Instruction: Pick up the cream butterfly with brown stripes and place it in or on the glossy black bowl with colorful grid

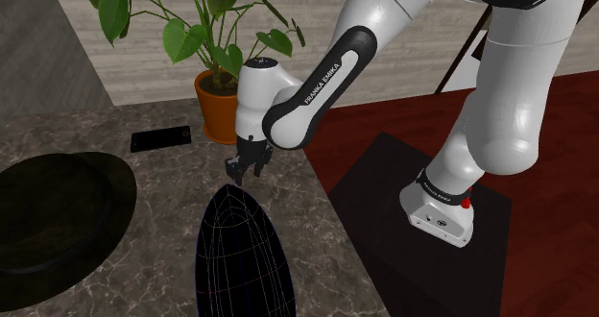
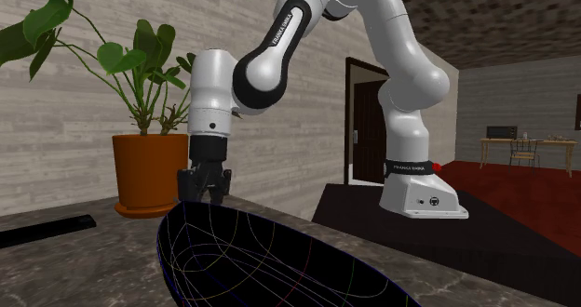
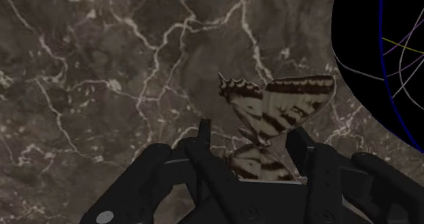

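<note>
Wrist view: the gripper (image 3: 251,140) straddles the butterfly (image 3: 275,117) on the counter (image 3: 102,66), fingers (image 3: 203,136) apart with a gap on one side, gripping nothing. Close squarely on the body, not the thin wings. In the shoulder view the bowl (image 1: 242,257) sits at 6 o'clock from the gripper.

Potted plant (image 1: 217,102), marble counter (image 1: 163,182)

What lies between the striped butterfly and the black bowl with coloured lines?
Nothing: in the wrist view the stretch between the butterfly and the bowl is bare, dark marbled countertop.
</note>
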